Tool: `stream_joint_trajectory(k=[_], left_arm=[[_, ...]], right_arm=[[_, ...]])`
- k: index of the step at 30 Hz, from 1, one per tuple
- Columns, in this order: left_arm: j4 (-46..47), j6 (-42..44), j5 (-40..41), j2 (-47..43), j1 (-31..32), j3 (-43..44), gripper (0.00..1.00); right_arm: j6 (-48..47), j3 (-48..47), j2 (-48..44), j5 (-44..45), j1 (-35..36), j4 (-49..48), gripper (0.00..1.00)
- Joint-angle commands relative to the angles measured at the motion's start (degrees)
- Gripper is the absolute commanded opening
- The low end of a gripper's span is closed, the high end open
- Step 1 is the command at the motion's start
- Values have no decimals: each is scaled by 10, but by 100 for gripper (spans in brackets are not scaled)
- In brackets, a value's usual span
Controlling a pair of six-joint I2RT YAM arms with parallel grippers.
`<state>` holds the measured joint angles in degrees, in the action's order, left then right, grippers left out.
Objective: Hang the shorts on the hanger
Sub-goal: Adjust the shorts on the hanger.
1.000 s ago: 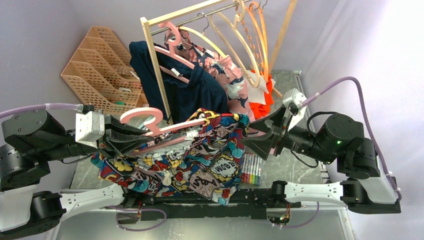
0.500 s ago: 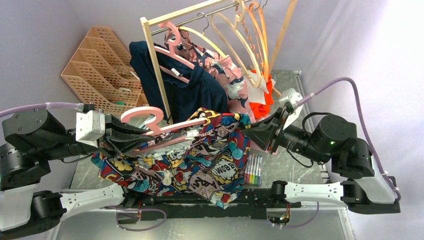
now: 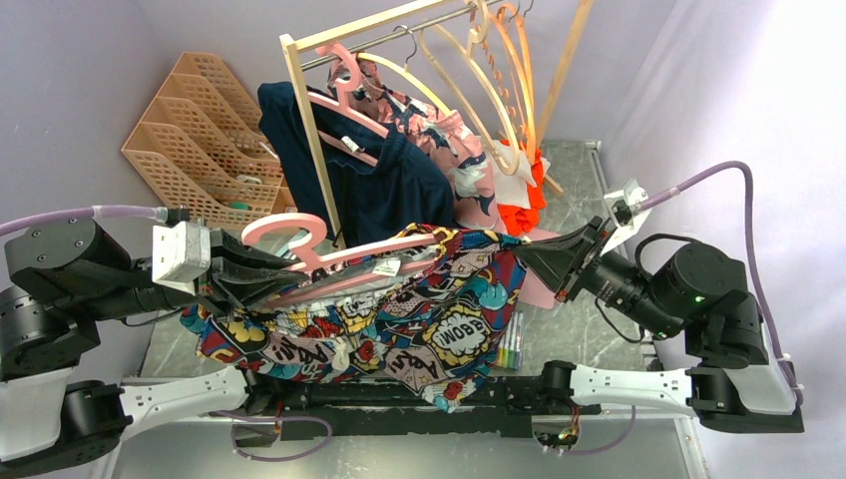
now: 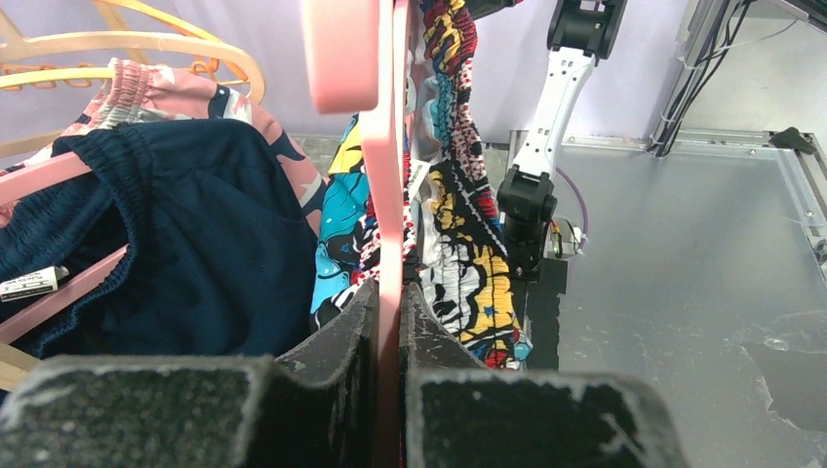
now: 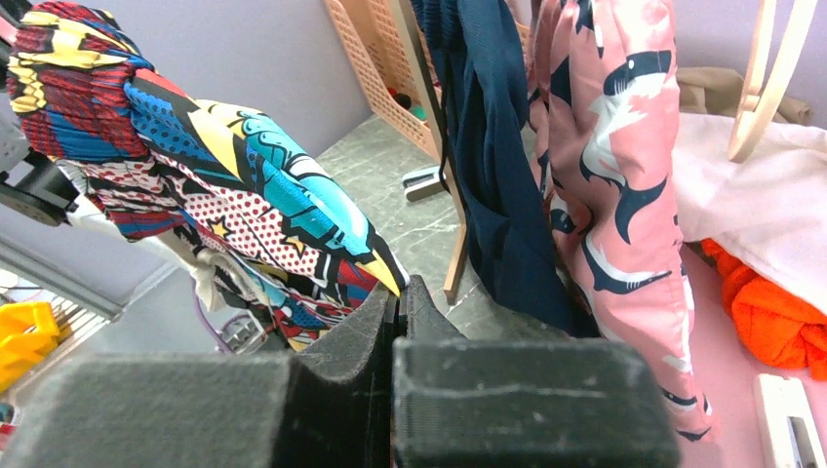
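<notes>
pink hanger (image 4: 390, 175) is clamped edge-on between the left fingers (image 4: 336, 336), held above the tabletop (image 4: 683, 253). comic-print shorts (image 3: 439, 319) drape over the hanger and spread to its right, where the right fingers (image 5: 356, 327) pinch a corner of the fabric.

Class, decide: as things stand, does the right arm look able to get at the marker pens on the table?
Probably not: the right gripper has its jaws shut on the shorts, which hang over part of the marker pens.
</notes>
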<state>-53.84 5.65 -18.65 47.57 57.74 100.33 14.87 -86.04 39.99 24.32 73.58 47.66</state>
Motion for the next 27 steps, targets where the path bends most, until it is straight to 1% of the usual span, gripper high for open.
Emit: stream_joint_trajectory(k=[1, 5, 6, 8, 9, 10, 11, 14, 20, 23, 27], left_arm=[[33, 5, 16, -13, 0, 7, 7], [32, 6, 14, -10, 0, 9, 7], [32, 5, 14, -10, 0, 10, 7], [30, 4, 8, -9, 0, 11, 7], [30, 2, 3, -9, 1, 10, 7], [29, 1, -2, -8, 0, 8, 7], [29, 0, -7, -7, 0, 6, 7], [30, -4, -26, -3, 0, -5, 7], [12, -14, -75, 19, 1, -12, 7], [19, -17, -94, 28, 0, -25, 7], [30, -15, -118, 48, 0, -29, 7]], right_arm=[[26, 10, -8, 46, -2, 26, 0], [38, 2, -3, 35, -2, 51, 0], [38, -1, 0, 17, -2, 56, 9], [25, -19, 3, -35, -2, 64, 50], [19, -30, 5, -62, -2, 64, 58], [13, -42, 8, -85, -2, 61, 63], [7, -56, 13, -104, -2, 58, 66], [-20, -105, 38, -156, -2, 45, 68], [-82, -211, 122, -233, -2, 14, 68], [-108, -235, 169, -265, -2, 1, 68], [-138, -256, 237, -309, -2, 18, 68]])
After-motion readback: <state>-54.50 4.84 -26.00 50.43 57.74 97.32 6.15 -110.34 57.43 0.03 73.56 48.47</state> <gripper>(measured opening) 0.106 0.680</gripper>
